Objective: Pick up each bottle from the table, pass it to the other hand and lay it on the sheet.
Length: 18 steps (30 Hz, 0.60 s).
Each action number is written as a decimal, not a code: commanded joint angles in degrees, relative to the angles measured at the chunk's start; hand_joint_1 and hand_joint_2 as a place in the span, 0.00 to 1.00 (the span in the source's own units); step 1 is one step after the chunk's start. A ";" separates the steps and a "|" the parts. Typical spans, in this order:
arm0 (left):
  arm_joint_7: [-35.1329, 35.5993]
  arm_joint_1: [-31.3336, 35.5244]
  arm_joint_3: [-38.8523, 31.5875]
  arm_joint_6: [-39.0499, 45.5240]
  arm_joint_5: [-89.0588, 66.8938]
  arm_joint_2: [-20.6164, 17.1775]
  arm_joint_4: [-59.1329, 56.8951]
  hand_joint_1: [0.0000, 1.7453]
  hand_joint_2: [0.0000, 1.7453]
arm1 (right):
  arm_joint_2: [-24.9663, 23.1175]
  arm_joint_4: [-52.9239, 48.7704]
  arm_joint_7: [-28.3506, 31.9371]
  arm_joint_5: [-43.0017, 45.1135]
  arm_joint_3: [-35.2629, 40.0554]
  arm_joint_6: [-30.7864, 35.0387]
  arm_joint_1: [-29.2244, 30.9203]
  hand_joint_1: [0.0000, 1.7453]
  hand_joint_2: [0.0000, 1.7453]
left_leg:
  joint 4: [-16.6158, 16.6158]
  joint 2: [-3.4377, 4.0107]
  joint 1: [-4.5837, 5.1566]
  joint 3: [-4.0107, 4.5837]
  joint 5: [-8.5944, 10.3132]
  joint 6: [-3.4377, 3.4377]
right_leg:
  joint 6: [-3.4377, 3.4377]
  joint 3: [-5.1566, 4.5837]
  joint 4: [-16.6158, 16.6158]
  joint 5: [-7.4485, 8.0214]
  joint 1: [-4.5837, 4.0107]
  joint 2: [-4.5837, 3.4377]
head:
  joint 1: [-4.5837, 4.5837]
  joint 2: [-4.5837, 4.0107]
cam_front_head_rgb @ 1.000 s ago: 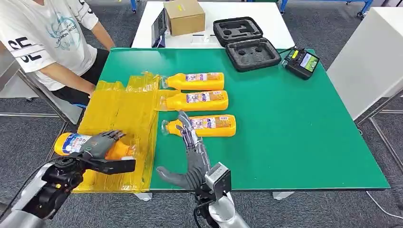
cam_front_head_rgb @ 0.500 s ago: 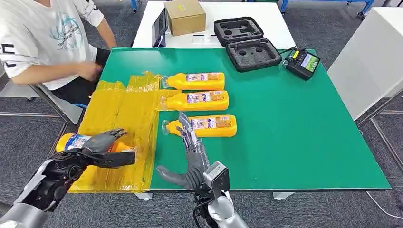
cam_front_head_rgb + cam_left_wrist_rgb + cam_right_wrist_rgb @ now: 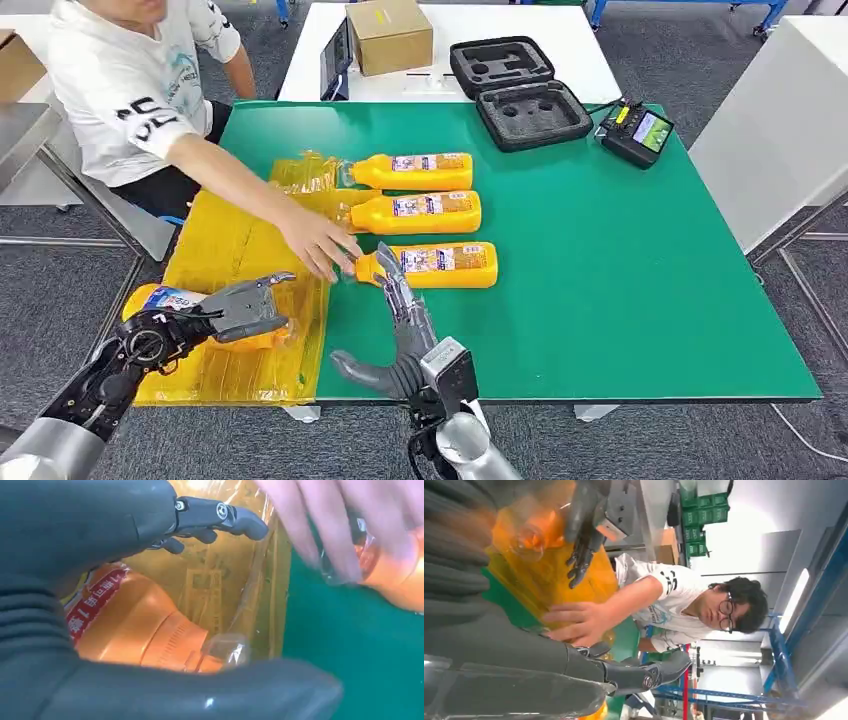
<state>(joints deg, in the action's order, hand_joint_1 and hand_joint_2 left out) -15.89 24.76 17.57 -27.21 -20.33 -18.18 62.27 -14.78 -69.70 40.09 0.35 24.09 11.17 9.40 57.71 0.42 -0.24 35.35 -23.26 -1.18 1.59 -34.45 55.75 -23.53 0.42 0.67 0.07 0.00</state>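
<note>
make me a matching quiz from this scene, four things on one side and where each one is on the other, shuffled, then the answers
Things:
1. bottle with the blue label
2. black foam case
3. cardboard box
4. person's hand

Places:
A. on the white table behind the green one
B. lying on the yellow sheet, under the left hand
C. open, at the far edge of the green table
D. at the cap end of the nearest bottle on the green, just ahead of the right hand

Pairs: 1-B, 2-C, 3-A, 4-D
</note>
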 commanded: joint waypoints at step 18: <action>-17.46 -7.59 -14.24 61.47 -6.71 12.85 10.33 0.00 0.00 | 2.64 0.60 -0.10 -8.28 0.98 4.03 1.41 0.00 1.00 | -0.02 0.19 0.01 0.14 -0.01 -0.05 | -0.04 -0.15 -0.04 0.06 0.02 -0.16 | 0.02 0.00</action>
<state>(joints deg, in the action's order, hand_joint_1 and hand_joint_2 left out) -25.84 23.42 12.69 27.53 -33.28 -10.51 63.65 -14.84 -67.82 40.09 -5.45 23.52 13.69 9.05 57.73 0.54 -0.23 35.58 -23.23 -1.23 1.56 -34.68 55.75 -23.45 0.43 0.63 0.09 0.00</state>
